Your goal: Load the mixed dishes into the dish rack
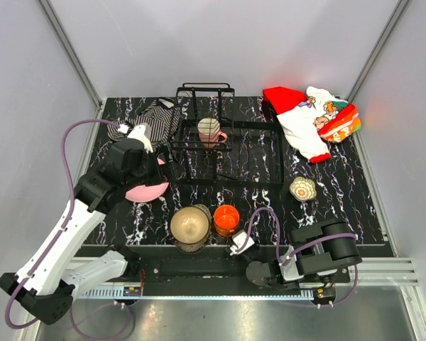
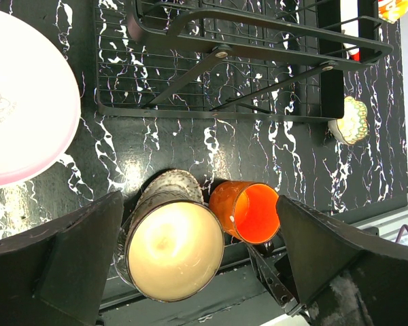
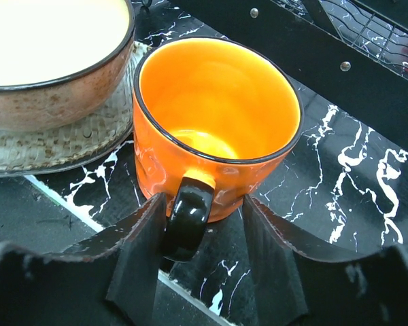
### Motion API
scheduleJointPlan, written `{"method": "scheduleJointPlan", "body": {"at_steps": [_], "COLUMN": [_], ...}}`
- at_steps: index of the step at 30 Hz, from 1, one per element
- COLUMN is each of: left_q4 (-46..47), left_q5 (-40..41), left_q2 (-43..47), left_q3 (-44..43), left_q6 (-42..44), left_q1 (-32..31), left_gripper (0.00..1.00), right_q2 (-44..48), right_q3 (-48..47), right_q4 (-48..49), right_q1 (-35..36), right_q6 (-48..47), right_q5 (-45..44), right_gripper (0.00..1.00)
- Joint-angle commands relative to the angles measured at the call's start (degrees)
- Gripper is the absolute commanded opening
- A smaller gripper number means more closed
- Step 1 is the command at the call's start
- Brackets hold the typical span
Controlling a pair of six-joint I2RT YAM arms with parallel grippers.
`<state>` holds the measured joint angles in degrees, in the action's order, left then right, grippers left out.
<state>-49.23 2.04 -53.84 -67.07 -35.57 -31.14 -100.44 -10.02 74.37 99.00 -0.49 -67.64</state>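
Six dishes are in view, and only one sits in the dish rack [image 1: 230, 182]: the cream-pink mug [image 1: 210, 131] stands upright in the rack's far half, within its raised upright section. The others lie on the worktop [image 1: 341, 209]. The pink round plate [image 1: 148, 190] rests just off the rack's left near corner, partly under our left arm. On the rack's near side the brownish bowl [image 1: 189, 224] sits on the tan-gold patterned plate [image 2: 170, 182], with the small orange cup [image 3: 217, 129] just beside it to the right. The small floral patterned cup [image 1: 303, 188] stands just outside the rack's right near corner. Our left tool [image 2: 198, 204] hangs beside the rack's left edge with its jaws spread wide, holding nothing. Our right tool [image 3: 204, 204] is low on the rack's near side, its jaws partly open with a finger on either side of the orange cup's black handle [image 3: 187, 217]. One finger is right against the handle and the other stands a little off it, so we see no clamp on it. The striped cloth [image 1: 156, 117] lies at the rack's far left, and the red-white printed cloth [image 1: 309, 121] off its far right.
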Motion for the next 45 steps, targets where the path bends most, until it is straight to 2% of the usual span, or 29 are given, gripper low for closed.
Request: {"method": "scheduleJointPlan", "body": {"at_steps": [1,5,12,14,16,17,28,36,39,40,42,43,45], "left_q4": [2.47,2.47,2.47,2.47,2.47,2.47,2.39,2.65,3.0,3.0,2.91,3.0,3.0], "left_q5": [-1.34,-1.34,-1.25,-1.08,-0.64,-0.55,-0.2,-0.9,-1.16,-1.08,-0.9,-0.81,-0.81], "left_q2": [0.05,-0.03,0.06,0.14,0.14,0.32,0.93,0.23,0.23,0.32,0.41,0.67,0.67], "left_q3": [-1.58,-1.14,-0.7,-0.87,-1.05,-1.05,-0.08,-0.17,0.09,0.01,0.09,0.18,0.27], "left_q6": [0.24,0.33,0.24,0.24,0.24,0.24,-0.02,-0.02,-0.11,-0.11,-0.02,-0.02,-0.02], "left_q1": [0.2,0.2,0.2,0.2,0.2,0.2,0.28,0.2,0.2,0.2,0.2,0.2,0.2], "left_gripper": [0.99,0.99,0.99,0.99,0.99,0.99,0.99,0.99,0.99,0.99,0.99,0.99,0.99], "right_q2": [1.04,0.78,1.13,1.39,1.83,2.18,9.2,28.09,38.8,45.01,51.54,58.1,64.2], "right_q3": [-1.23,-1.49,-1.49,-1.58,-1.76,-2.02,-0.8,2.82,-0.33,-1.22,-3.85,-4.65,-6.32], "right_q4": [14.84,14.93,14.93,14.93,14.93,14.93,14.93,12.22,-2.43,-13.26,-25.0,-36.02,-49.67], "right_q1": [-1.09,-1.27,-1.35,-1.27,-1.27,-1.27,-1.35,-1.18,-1.18,-1.09,-1.09,-1.09,-1.09], "right_q6": [-0.74,-0.56,-0.47,-0.65,-1.26,-1.27,-6.18,-12.59,-14.01,-11.66,-4.74,-2.17,4.06], "right_q5": [1.36,1.37,1.37,1.1,0.75,0.23,-1.26,-2.14,-3.11,-2.59,-1.45,-1.01,0.74], "right_gripper": [0.53,0.49,0.32,0.19,0.1,0.0,0.0,0.0,0.0,0.0,0.0,0.0,0.0]}}
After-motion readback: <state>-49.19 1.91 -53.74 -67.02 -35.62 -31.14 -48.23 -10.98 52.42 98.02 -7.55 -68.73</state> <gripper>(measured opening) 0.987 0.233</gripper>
